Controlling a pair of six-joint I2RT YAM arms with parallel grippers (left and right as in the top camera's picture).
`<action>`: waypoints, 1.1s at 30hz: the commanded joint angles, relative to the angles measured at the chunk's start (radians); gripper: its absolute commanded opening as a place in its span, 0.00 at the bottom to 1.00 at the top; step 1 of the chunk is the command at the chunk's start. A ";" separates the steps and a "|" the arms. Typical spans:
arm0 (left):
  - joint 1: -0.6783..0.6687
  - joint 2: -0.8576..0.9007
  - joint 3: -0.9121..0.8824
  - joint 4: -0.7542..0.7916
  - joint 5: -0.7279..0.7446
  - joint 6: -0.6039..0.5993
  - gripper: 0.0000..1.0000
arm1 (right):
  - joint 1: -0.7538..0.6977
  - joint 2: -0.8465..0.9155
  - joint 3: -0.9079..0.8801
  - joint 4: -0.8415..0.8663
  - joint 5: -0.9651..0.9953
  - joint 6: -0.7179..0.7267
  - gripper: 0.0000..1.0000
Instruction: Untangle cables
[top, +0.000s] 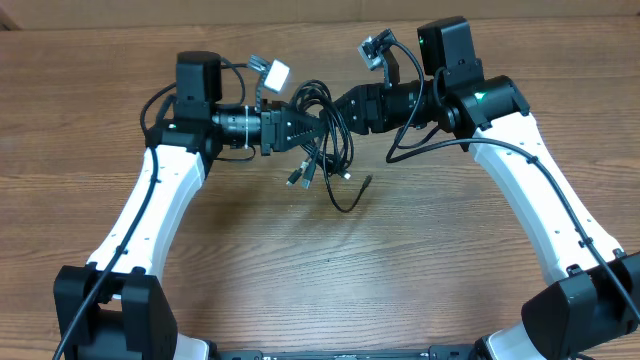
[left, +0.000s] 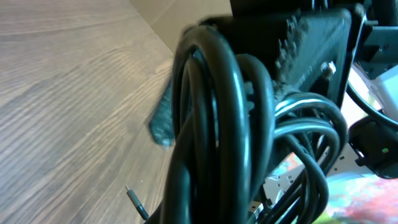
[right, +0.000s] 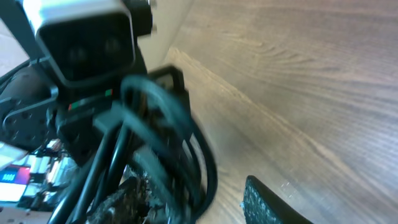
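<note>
The cables (top: 325, 140) are a knotted bundle of thin black cords hanging above the wooden table (top: 330, 260) between my two grippers. Loose loops and small plug ends (top: 296, 178) dangle below it. My left gripper (top: 310, 128) comes in from the left and is shut on the bundle. In the left wrist view the cables (left: 224, 124) fill the frame and hide its fingers. My right gripper (top: 337, 117) reaches in from the right. Its jaws (right: 193, 205) stand open around the cables (right: 168, 130), with a gap between the cords and the right finger pad (right: 267, 202).
One plug (top: 368, 182) hangs at the end of a low loop (top: 345, 205) near the table surface. The white arm links (top: 160, 200) (top: 545, 200) slope back to their black elbow joints at the front corners. A pale edge (top: 300, 12) borders the table's far side.
</note>
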 joint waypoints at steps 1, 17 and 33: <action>-0.048 -0.011 0.015 0.003 0.037 -0.025 0.04 | 0.014 0.006 0.019 0.030 0.089 0.024 0.45; -0.064 -0.011 0.015 0.007 0.082 -0.024 0.04 | 0.010 0.006 0.019 -0.157 0.978 0.258 0.04; 0.006 -0.046 0.025 0.007 -0.170 -0.037 0.04 | -0.034 -0.001 0.020 -0.178 0.563 0.084 0.04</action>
